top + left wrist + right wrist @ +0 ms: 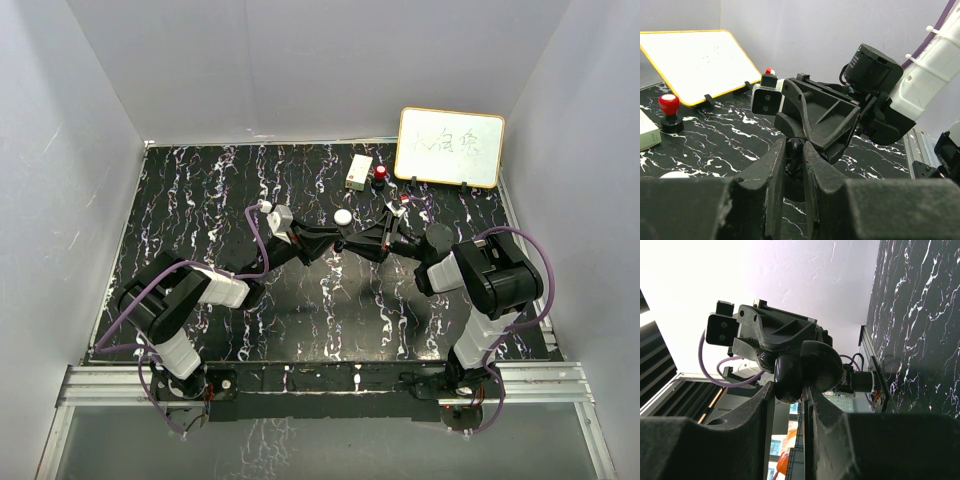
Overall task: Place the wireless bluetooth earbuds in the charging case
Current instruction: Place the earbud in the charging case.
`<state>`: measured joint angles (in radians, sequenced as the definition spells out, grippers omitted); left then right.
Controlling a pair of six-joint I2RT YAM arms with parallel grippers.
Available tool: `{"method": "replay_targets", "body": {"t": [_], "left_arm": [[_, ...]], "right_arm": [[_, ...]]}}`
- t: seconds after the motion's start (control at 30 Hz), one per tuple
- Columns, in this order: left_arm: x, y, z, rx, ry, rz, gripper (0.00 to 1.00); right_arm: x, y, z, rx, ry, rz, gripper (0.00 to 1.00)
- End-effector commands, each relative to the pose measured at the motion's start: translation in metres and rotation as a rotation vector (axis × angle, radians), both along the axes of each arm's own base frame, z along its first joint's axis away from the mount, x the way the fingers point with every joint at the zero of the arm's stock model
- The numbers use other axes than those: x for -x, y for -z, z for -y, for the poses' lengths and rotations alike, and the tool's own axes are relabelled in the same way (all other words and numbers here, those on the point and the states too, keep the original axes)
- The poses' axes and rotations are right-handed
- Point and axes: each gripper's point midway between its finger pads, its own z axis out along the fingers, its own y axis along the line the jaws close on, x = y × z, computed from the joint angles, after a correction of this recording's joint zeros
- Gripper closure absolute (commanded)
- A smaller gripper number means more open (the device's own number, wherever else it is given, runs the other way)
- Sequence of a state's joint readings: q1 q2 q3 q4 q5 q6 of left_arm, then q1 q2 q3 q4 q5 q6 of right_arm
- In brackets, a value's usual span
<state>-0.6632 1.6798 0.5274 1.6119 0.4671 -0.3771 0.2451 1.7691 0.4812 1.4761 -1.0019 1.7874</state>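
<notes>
My left gripper point(796, 146) is shut on a tiny black earbud point(796, 153), pinched between its tips. My right gripper point(802, 386) is shut on the glossy black round charging case point(789, 376), whose domed lid point(826, 365) stands open beside it. In the top view both grippers meet tip to tip above the middle of the table, the left gripper point(338, 246) right against the right gripper point(354, 243). There the earbud and case are hidden by the fingers. I cannot tell whether the earbud touches the case.
A yellow-framed whiteboard point(450, 147) stands at the back right. A red knob point(380, 174) and a white box point(359, 170) sit at the back. A white round puck point(343, 216) lies just behind the grippers. The table point(200, 200) is black marble-patterned.
</notes>
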Motion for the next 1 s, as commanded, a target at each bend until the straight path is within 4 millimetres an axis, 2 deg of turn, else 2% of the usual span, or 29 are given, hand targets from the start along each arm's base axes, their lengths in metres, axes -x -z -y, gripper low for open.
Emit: {"method": "replay_targets", "body": {"t": [0.0,0.57,0.97], "left_arm": [[0.008,-0.04,-0.003,0.105,0.006,0.155,1.0],[0.01,-0.063,-0.007,0.143,-0.003,0.196,1.0],[0.012,-0.065,-0.006,0.147,0.01,0.197,1.0]], "right_arm": [[0.02,-0.051,0.004,-0.09,-0.006,0.371,1.0],[0.022,-0.047,0.004,-0.08,-0.01,0.38,1.0],[0.022,-0.047,0.004,-0.076,-0.01,0.394,1.0]]}}
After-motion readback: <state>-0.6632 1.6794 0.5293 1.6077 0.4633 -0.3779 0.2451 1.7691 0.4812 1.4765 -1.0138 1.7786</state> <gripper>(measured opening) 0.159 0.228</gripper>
